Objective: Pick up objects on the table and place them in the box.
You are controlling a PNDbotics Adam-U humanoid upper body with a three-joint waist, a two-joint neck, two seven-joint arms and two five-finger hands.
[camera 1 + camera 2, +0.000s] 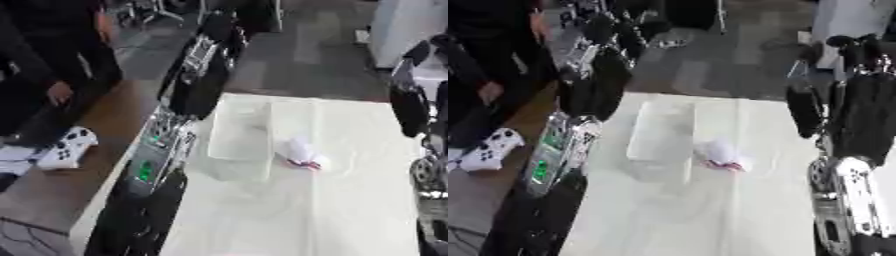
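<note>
A white desk (350, 210) is seen over a grey floor (306, 55). A brown side table (96, 150) is set at its left, carrying a white game controller (68, 148).

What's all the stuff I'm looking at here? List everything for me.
table: one, white top, filling the middle and lower part of the view.
box: one, clear or whitish, on the table's left half.
small object: one, white with a red-and-dark edge, on the table just right of the box.
game controller: one, white with dark buttons, on the brown side surface at far left.
left arm: one, black and silver, raised along the table's left edge; its hand is too blurred to read.
right arm: one, black and silver, raised at the right edge; hand likewise unclear.
</note>
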